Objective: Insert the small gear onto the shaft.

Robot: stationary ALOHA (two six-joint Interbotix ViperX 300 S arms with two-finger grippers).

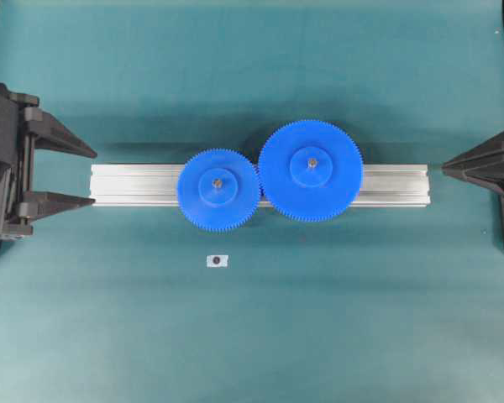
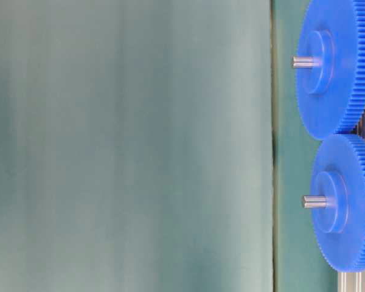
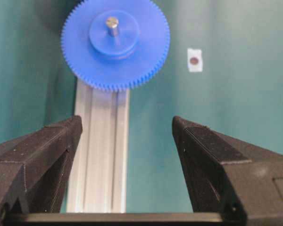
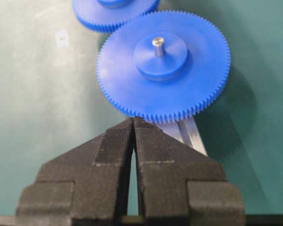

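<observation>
1. At the centre of the overhead frame, the small gear (image 1: 218,185) already sits on the shaft (image 1: 217,180), its teeth meeting the large gear (image 1: 311,170) on the rail (image 1: 134,185).
2. Your left gripper (image 1: 76,176) is spread and empty; your right gripper (image 4: 133,123) is pressed together.
3. The insertion looks done; you need only keep clear.
4. The gear is blue, toothed, with a raised hub.

Looks like a robotics lab bench. Plain teal mat (image 1: 252,336) across the tabletop, an aluminium rail (image 1: 134,185) laid as a fixture (carrying blue plastic gears (image 1: 310,170)), and black arm mounts at both edges.
</observation>
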